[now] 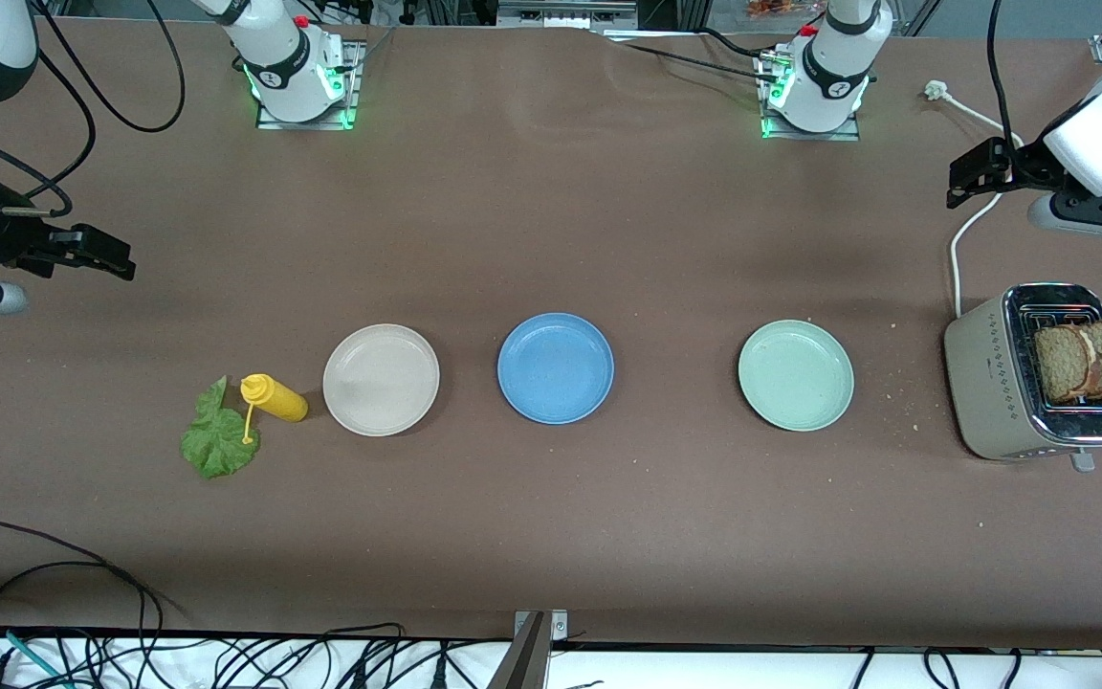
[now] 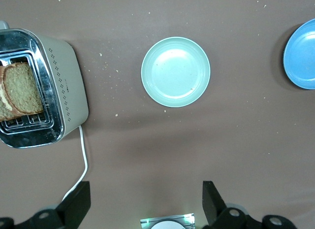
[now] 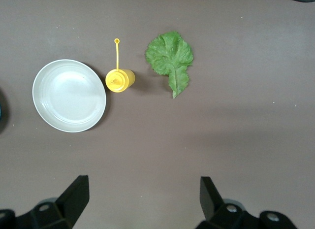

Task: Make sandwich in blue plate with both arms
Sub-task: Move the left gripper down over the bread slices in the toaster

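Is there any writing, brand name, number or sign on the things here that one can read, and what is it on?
No text can be read anywhere.
Beige toaster with the chrome top: a small dark mark on its side, too small to read.
White robot arm bases: round dark emblems on the black rings, too blurred to read.
Yellow squeeze bottle, round matte blue plate: no lettering visible.

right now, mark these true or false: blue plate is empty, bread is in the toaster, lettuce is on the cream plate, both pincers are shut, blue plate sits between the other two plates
1. The blue plate is empty: true.
2. The bread slices stand in the toaster: true.
3. The lettuce leaf lies on the cream plate: false, it lies on the table beside the yellow bottle.
4. Both pincers are shut: false, the left pincer and right pincer are open, holding nothing.
5. The blue plate sits between the cream plate and the mint plate: true.
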Robot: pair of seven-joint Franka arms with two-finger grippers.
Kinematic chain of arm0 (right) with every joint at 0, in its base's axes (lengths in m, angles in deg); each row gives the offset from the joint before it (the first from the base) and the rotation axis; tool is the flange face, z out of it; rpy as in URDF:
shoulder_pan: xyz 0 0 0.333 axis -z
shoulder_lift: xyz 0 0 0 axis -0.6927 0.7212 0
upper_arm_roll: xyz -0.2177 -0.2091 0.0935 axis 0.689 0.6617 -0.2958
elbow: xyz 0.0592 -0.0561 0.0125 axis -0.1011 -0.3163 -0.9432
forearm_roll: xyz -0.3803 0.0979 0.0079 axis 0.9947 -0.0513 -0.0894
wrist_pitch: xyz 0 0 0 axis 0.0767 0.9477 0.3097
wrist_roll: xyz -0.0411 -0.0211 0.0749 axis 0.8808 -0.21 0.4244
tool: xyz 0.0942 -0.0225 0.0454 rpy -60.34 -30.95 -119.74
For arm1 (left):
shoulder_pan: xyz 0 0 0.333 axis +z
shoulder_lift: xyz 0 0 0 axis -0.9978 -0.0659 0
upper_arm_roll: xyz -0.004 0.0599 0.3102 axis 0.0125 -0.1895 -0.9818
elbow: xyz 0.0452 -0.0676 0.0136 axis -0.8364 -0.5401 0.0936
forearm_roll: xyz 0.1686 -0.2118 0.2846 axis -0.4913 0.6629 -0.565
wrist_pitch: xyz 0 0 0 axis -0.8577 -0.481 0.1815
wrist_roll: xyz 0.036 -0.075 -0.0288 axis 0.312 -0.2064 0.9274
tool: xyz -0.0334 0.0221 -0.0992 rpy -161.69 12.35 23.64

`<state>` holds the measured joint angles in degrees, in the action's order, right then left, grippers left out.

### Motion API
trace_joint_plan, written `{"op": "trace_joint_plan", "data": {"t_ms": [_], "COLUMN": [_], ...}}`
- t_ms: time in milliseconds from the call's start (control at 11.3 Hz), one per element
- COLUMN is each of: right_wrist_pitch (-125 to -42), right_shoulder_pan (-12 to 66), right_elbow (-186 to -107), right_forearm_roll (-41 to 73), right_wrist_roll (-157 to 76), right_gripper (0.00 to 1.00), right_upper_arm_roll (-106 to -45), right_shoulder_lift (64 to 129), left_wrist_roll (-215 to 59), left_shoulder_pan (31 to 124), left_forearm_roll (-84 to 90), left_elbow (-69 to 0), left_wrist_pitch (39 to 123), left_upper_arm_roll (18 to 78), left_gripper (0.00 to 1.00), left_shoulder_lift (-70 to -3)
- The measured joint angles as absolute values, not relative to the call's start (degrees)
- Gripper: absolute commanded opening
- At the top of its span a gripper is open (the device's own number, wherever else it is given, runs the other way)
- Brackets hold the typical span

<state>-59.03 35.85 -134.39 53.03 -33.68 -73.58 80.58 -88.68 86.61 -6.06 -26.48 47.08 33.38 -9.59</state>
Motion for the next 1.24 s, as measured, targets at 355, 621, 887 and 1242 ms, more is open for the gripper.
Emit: {"op": "trace_joint_plan", "data": {"t_ms": [355,621,887,1242], "right_wrist_pitch": [-59.03,-59.03,-59.03,-59.03], "right_shoulder_pan": [35.85,35.85,35.85,35.87], "right_elbow": [-134.39,-134.39,-134.39,-134.39], "right_forearm_roll": [53.04,53.03,53.04,53.04], "right_wrist_roll": [-33.68,-33.68,-33.68,-33.68], "right_gripper": [1.00,1.00,1.00,1.00], "right_upper_arm_roll": [-73.58,-73.58,-73.58,-73.57], "right_shoulder_lift": [80.58,80.58,80.58,80.59], "left_wrist_roll": [-88.68,-88.68,-88.68,-88.71], "left_shoulder_pan": [86.61,86.46,86.43,89.22], "left_forearm_roll": [-6.06,-6.06,-6.06,-6.65], "left_elbow": [-26.48,-26.48,-26.48,-26.48], "left_wrist_pitch": [47.08,47.08,47.07,47.07], "left_upper_arm_roll": [33.38,33.48,33.39,32.59], "left_gripper": [1.00,1.00,1.00,1.00], "left_shoulder_lift": [-9.72,-9.72,-9.88,-12.29]}}
